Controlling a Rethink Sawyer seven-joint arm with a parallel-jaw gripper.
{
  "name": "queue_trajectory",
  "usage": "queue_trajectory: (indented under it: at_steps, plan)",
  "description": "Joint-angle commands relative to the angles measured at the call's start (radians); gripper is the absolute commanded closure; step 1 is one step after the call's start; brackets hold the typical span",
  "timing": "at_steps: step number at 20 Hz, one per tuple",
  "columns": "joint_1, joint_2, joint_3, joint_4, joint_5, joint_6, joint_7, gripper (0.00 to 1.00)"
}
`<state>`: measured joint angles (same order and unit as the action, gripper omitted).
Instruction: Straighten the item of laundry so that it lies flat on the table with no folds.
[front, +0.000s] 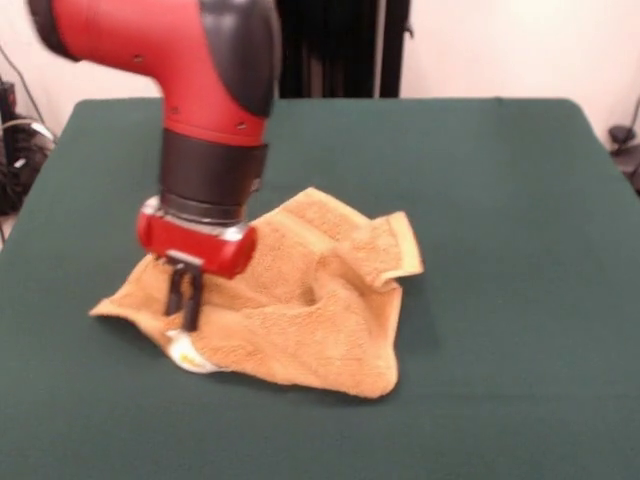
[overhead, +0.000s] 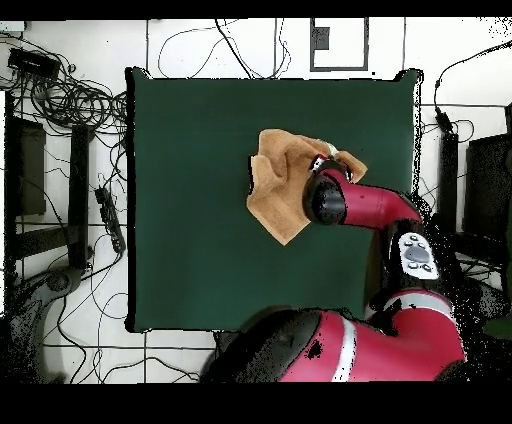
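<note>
One crumpled towel (front: 300, 310), green table (front: 500, 200), jaws (front: 184, 310) pinching its edge

— What is carrying everything?

— A dark green, felt-like tabletop (front: 480, 180), rectangular and much larger than what lies on it.

— And what lies on it?

— Only an orange-tan terry towel (front: 300, 310), rumpled, with one banded corner folded over on itself. Something small and white shows at its near edge, possibly a care tag (front: 190, 355). The rest of the green surface is bare.
</note>
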<state>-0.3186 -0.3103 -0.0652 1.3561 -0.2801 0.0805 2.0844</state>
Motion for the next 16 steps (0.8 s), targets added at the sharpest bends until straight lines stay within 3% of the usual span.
queue_trajectory:
  at_steps: [1, 7, 16]
  plan:
    - [0.153, 0.056, -0.051, 0.248, 0.128, 0.043, 0.323, 1.0]
    - [0.204, 0.012, -0.082, 0.348, 0.24, 0.03, 0.333, 1.0]
    - [0.307, 0.014, -0.156, 0.42, 0.407, -0.029, 0.359, 1.0]
